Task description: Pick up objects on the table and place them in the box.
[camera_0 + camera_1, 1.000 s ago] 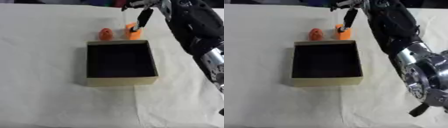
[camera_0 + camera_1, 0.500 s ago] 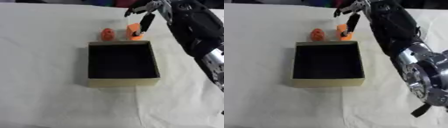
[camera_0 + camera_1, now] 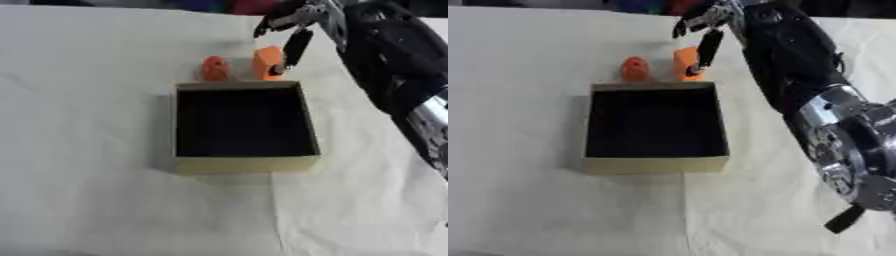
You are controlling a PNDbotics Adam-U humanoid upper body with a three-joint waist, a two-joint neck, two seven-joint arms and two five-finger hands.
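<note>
The right hand [image 3: 293, 22] has come closer over the last second, its fingers now spread with one reaching down against the block [image 3: 268, 63] but not yet curled round it, as far as the blur lets me judge. So the grasp looks about to begin. The block stands upright, long axis vertical, just beyond the far edge of the box [image 3: 243, 163], near its far right corner. A second orange piece [image 3: 213, 68] sits beside it. The box looks empty.
</note>
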